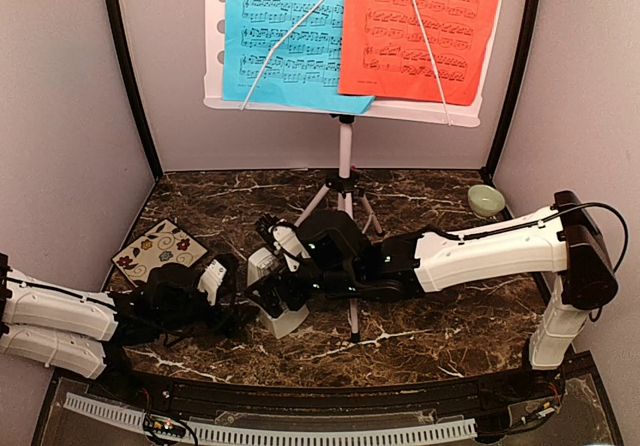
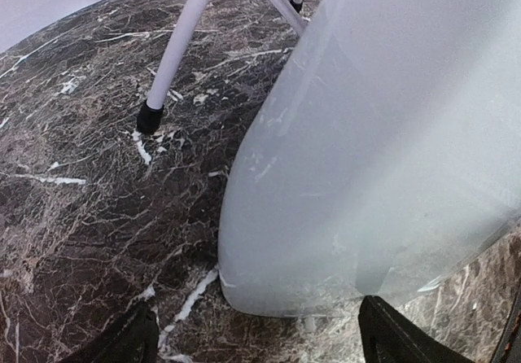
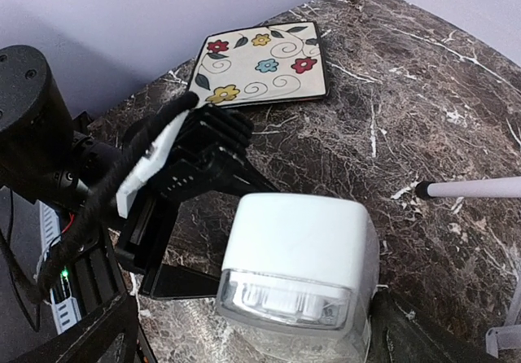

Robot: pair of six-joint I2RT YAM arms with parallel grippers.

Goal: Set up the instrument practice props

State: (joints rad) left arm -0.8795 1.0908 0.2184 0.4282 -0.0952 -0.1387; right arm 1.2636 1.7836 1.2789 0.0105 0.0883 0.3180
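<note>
Metronome (image 3: 297,257) sits unsupported on the tabletop (image 1: 450,338) beside the music stand (image 1: 345,151) — left gripper (image 2: 260,338) flanks it and right gripper (image 3: 264,330) hovers over it, jaws apart.

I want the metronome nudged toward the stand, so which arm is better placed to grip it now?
Probably the left. The right gripper has open jaws above the metronome, not around it. The left gripper is also open, with the metronome between its jaws, though off-centre, toward one finger.
</note>
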